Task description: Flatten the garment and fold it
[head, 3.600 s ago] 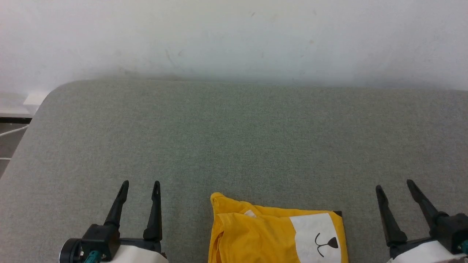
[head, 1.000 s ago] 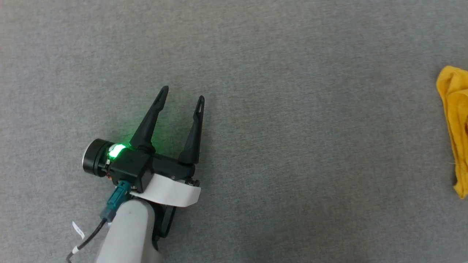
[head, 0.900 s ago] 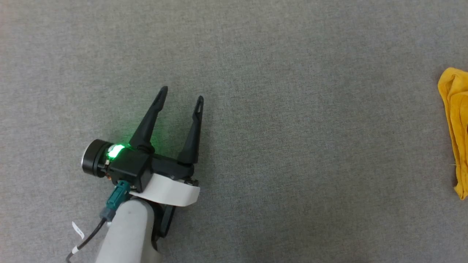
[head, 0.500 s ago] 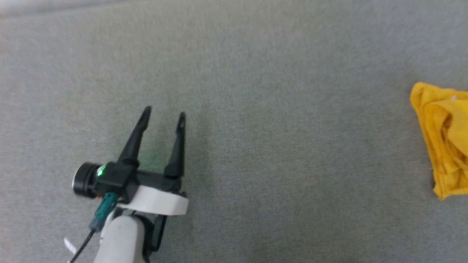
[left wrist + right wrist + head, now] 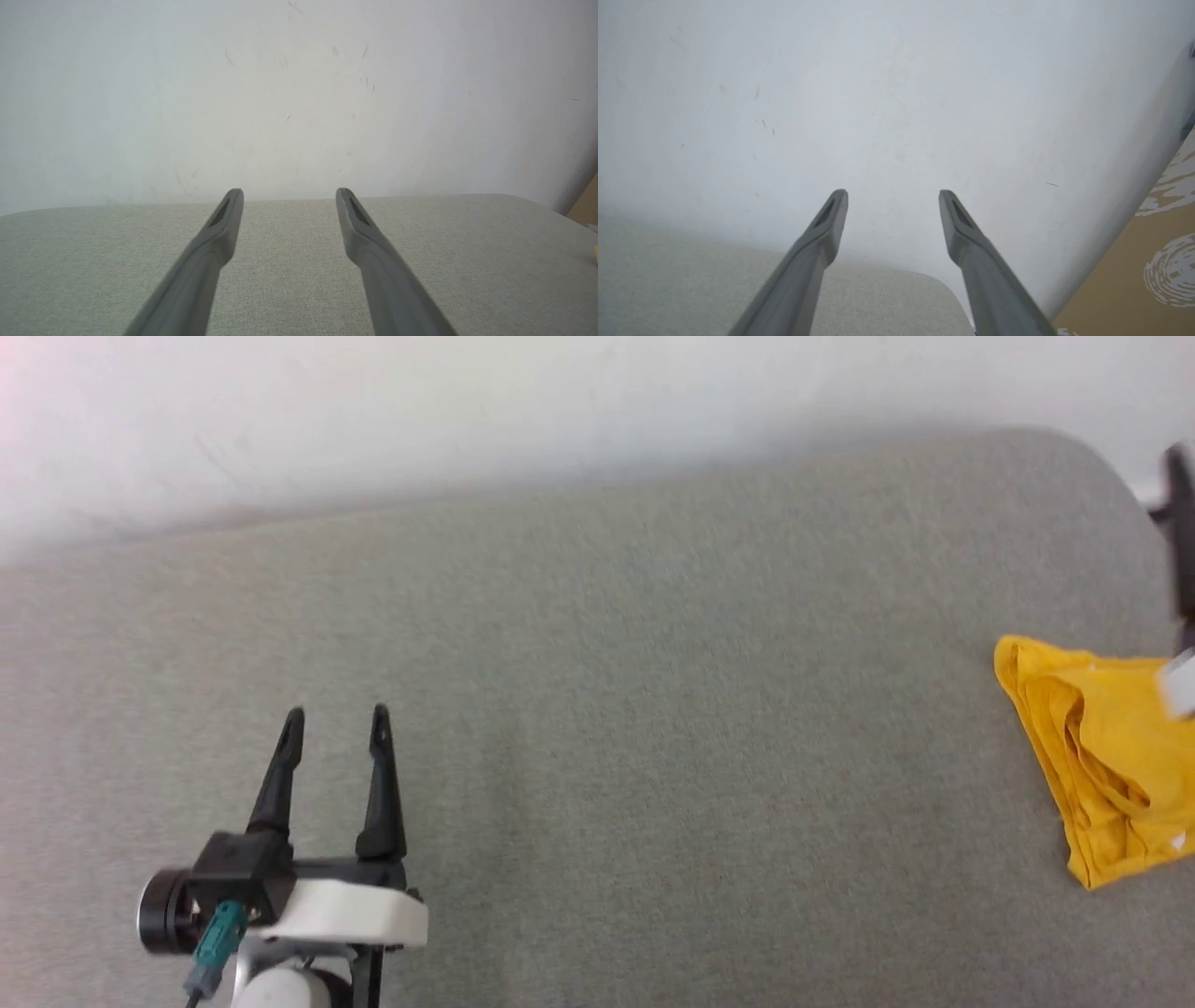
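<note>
Garment (image 5: 1092,775), bright yellow and bunched into loose folds, lies on the grey-green cloth-covered surface (image 5: 653,728), well off to the right of the left hand (image 5: 336,712). The head view's edge cuts off part of it. The left hand hovers low over bare cloth, its jaws standing apart with nothing between them and pointing toward the white wall (image 5: 467,411) beyond the surface's far edge. From its wrist view, a sliver of yellow shows far to its right. The right hand (image 5: 893,192) is also spread wide and empty. It points at the wall, with a rounded corner of the surface beneath its tips and tan patterned cardboard (image 5: 1134,280) to its right. In the head view it is a dark blur at the garment's far corner, but it is well above the fabric.
</note>
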Tool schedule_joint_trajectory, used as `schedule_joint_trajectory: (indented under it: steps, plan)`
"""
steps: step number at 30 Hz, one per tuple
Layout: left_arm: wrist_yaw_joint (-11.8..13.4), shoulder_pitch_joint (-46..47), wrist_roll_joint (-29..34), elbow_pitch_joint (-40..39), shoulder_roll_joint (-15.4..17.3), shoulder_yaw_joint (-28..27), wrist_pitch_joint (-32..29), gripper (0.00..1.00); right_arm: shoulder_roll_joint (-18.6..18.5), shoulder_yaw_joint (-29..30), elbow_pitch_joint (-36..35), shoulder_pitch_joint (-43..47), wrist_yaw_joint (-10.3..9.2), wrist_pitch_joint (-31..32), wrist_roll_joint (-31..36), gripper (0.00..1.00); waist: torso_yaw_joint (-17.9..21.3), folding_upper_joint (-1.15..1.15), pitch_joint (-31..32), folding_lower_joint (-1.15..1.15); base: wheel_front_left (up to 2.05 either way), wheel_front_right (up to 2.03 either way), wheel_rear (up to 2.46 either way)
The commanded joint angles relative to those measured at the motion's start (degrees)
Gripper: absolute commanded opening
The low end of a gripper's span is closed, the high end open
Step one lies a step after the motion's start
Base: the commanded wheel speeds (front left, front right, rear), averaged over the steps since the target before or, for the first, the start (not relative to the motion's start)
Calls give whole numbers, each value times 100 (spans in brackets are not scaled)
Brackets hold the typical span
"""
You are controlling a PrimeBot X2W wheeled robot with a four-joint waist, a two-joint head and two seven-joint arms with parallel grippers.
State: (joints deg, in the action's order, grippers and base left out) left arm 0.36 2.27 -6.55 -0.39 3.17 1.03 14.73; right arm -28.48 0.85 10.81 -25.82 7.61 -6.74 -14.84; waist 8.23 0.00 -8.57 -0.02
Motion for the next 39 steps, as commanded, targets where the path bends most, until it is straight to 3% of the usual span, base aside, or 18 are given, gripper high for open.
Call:
schedule_joint_trajectory:
  steps: [1, 9, 14, 21, 38, 39]
  plan:
    - [72, -125, 2, -23, -15, -38, 27, 100, 330, 113, -280, 324, -12, -55, 67, 100, -308, 0, 462, 2, 0, 0, 0]
    - [281, -495, -17, 20, -24, -24, 27, 100, 1807, 395, -1297, 1796, -12, -289, 149, 100, -633, 0, 697, 2, 0, 0, 0]
    - [288, -633, 42, 166, -25, 85, 27, 100, 2250, 327, -1243, 2498, -12, -423, 179, 100, -838, 0, 772, 2, 0, 0, 0]
    - [287, -711, 195, 304, -22, 150, 27, 100, 2458, 103, -837, 3036, -12, -670, 468, 100, -997, 0, 783, 2, 0, 0, 0]
    - [218, -714, 178, 499, -23, 79, 27, 100, 2548, 107, -749, 3044, -12, -789, 643, 100, -1011, 0, 776, 2, 0, 0, 0]
    - [262, -709, 156, 492, -16, 96, 0, 0, 2527, 100, -758, 3032, -1, -749, 617, 0, -1010, 0, 776, 2, 0, 0, 0]
